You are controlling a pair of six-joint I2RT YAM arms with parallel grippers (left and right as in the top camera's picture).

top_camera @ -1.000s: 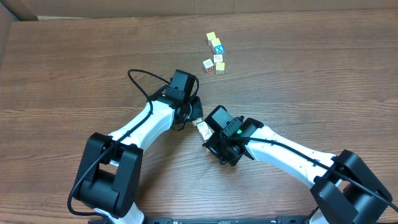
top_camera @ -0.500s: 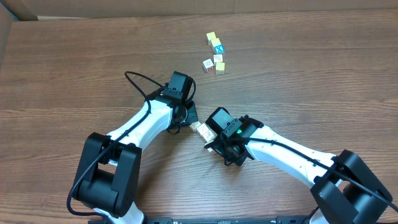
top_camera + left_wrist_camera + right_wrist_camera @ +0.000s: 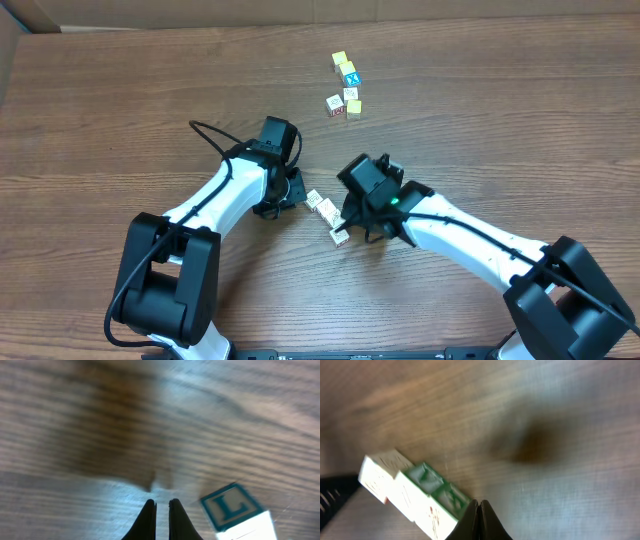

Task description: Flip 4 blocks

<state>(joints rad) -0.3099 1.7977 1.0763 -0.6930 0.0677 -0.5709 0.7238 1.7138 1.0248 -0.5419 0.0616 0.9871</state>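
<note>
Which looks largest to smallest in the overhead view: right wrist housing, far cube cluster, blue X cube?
1. Largest: right wrist housing, though it sits above the table, nearer the camera, which inflates it.
2. Middle: far cube cluster.
3. Smallest: blue X cube, a single member of that cluster.

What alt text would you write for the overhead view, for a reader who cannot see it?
The robot's left arm and right arm reach across a wooden table, shut jaws flanking a short diagonal line of small blocks. A cluster of small cubes, including a bright blue cube, sits farther away.
</note>
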